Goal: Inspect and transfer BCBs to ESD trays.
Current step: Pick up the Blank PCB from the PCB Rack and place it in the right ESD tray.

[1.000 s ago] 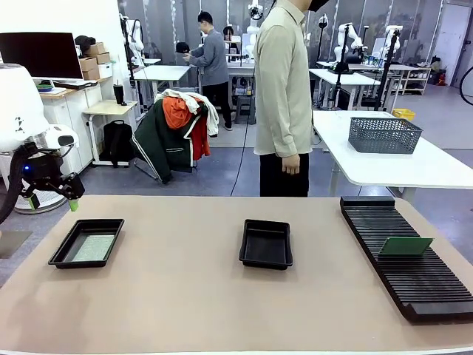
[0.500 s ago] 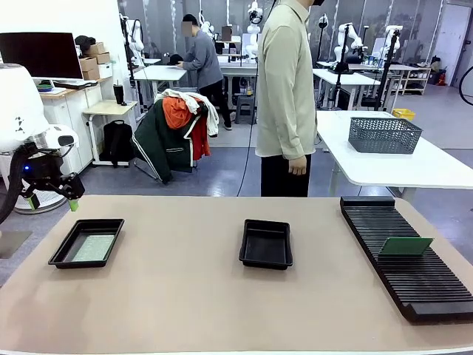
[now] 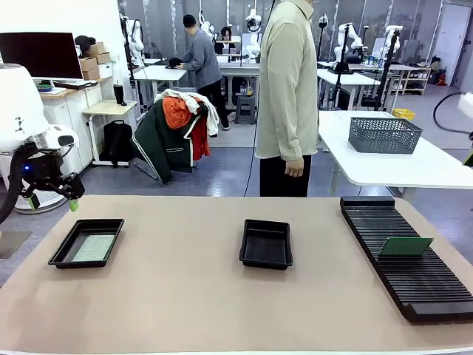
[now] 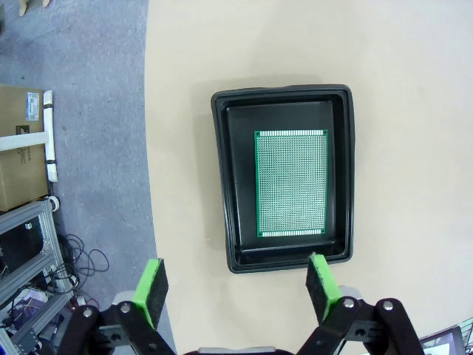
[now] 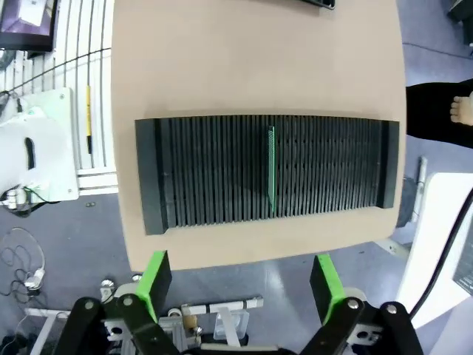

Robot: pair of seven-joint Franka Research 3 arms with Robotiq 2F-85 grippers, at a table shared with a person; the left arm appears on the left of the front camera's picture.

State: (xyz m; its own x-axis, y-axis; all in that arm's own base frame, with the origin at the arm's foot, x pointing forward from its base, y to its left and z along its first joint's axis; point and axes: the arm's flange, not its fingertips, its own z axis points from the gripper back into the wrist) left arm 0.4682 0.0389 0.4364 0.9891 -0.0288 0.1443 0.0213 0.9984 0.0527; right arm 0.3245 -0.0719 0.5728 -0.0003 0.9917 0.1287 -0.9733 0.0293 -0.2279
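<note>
One BCB lies in left tray; rack BCB stands upright in rack. Left fingers and right fingers wide, empty. Next, likely: right fingers descend, pinch rack BCB, carry to middle tray.

A lab-style workshop hall, shown by rows of white workbenches, a large monitor and stacked cardboard boxes.

Black rack: right side cut by front view's edge. ESD tray: mostly cut off at right wrist view's top. BCB: edge-on, face hidden.
</note>
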